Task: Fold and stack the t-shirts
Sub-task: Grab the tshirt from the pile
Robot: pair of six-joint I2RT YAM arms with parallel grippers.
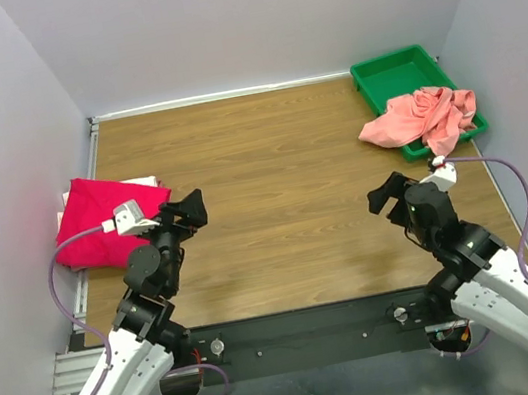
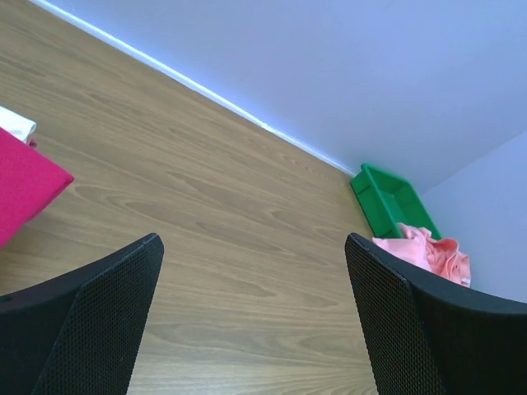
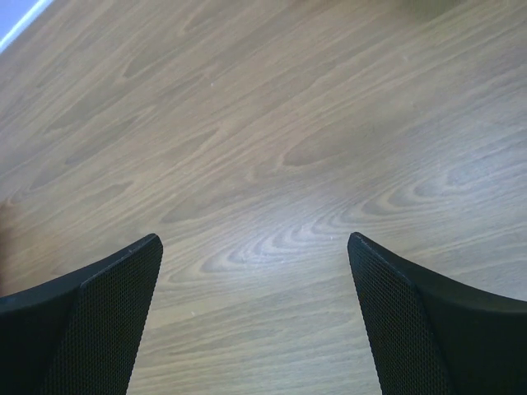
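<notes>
A magenta-red t-shirt (image 1: 101, 225) lies folded at the table's left edge; its corner shows in the left wrist view (image 2: 20, 188). A salmon pink t-shirt (image 1: 425, 117) lies crumpled, draped over the near end of the green tray (image 1: 395, 69); it also shows in the left wrist view (image 2: 428, 251). My left gripper (image 1: 188, 210) is open and empty, just right of the red shirt, over bare wood (image 2: 254, 247). My right gripper (image 1: 385, 192) is open and empty over bare wood (image 3: 255, 247), below and left of the pink shirt.
A white sheet (image 1: 140, 183) peeks out under the red shirt's far edge. The tray (image 2: 391, 202) stands in the far right corner. Grey walls close in the table at the back and both sides. A metal rail runs along the left edge (image 1: 82, 289).
</notes>
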